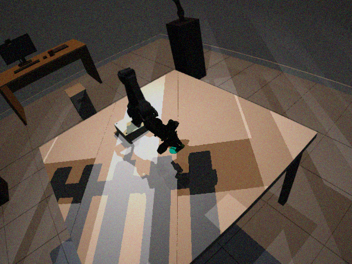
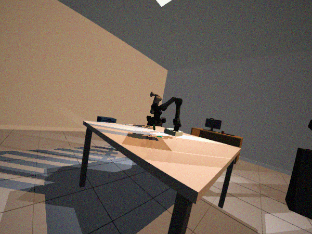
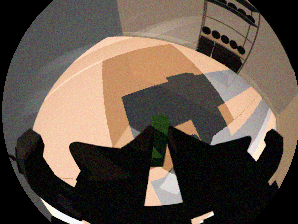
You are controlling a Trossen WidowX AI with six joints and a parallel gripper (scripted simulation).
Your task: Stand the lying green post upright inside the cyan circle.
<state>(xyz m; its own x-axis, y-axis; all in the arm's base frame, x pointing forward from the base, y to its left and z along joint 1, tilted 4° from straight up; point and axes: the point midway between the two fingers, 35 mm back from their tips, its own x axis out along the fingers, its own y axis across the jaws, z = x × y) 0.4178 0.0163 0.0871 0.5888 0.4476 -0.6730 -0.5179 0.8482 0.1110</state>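
Note:
My gripper [image 1: 175, 146] [image 2: 154, 126] [image 3: 158, 129] is shut on the green post [image 3: 160, 124] [image 2: 154, 127]. In the wrist view the post stands between the two dark fingers and points away from the camera. In the top view only a small green tip [image 1: 181, 145] shows beside the fingers. The cyan circle [image 1: 172, 151] [image 2: 159, 136] lies on the table [image 1: 220, 102] [image 2: 195, 166] right under the gripper and is partly hidden by it. The gripper is low over the table. I cannot tell whether the post's lower end touches the table.
The arm's white base block [image 1: 129, 131] [image 2: 174, 133] stands just behind the gripper. A black pedestal [image 1: 186, 47] [image 2: 299, 179] stands off the table's far corner. A desk with a monitor [image 1: 44, 61] [image 2: 218, 136] and a small box [image 1: 80, 98] are on the floor beyond.

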